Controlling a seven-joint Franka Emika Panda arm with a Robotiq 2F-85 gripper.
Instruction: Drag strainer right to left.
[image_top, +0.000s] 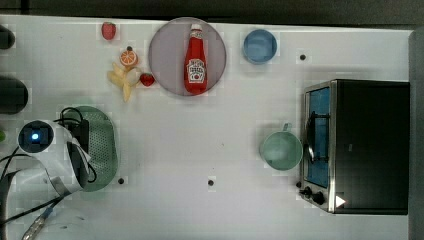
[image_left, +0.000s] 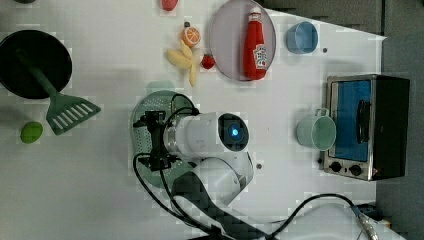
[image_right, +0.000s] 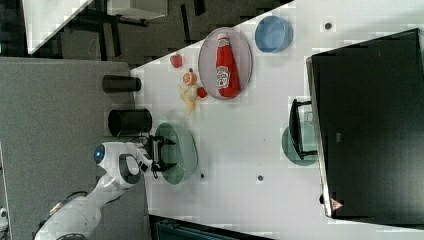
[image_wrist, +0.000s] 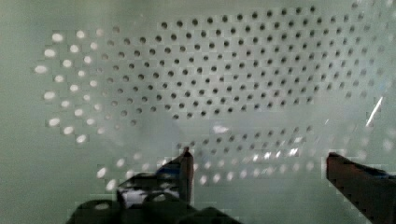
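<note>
Reaching down into the strainer (image_top: 102, 145), which lies at about nine o'clock on the white table (image_top: 210, 145) in the top view, half under the arm. Gripper (image_wrist: 259, 165) spread wide and empty, both fingers (image_wrist: 186, 163) hanging just over the perforated floor in the wrist view, no wall between them yet. Best to settle one finger inside the basin and one outside over the rim, or simply to press a finger against the inner wall on the side away from the intended travel, then pull low and slow so the light plastic slides and does not tip or ride up. Worth keeping the wrist level and the push near the base of the wall; a high contact would probably rock the oval. Around it in the top view: a peeled banana (image_top: 122, 80), an orange half (image_top: 128, 58) and two strawberries (image_top: 147, 79) at roughly twelve o'clock from the strainer, a grey plate (image_top: 165, 50) bearing a ketchup bottle (image_top: 195, 60) at one o'clock, a blue bowl (image_top: 260, 46) further along, a green mug (image_top: 281, 150) and a toaster oven (image_top: 367, 145) well apart at three o'clock. In the left view, a dark pan (image_left: 35, 62), a green spatula (image_left: 67, 112) and a lime (image_left: 31, 132) toward nine and ten o'clock of the strainer, near enough to be bumped if the drag runs that way. Open table toward three o'clock, as far as the mug.
</note>
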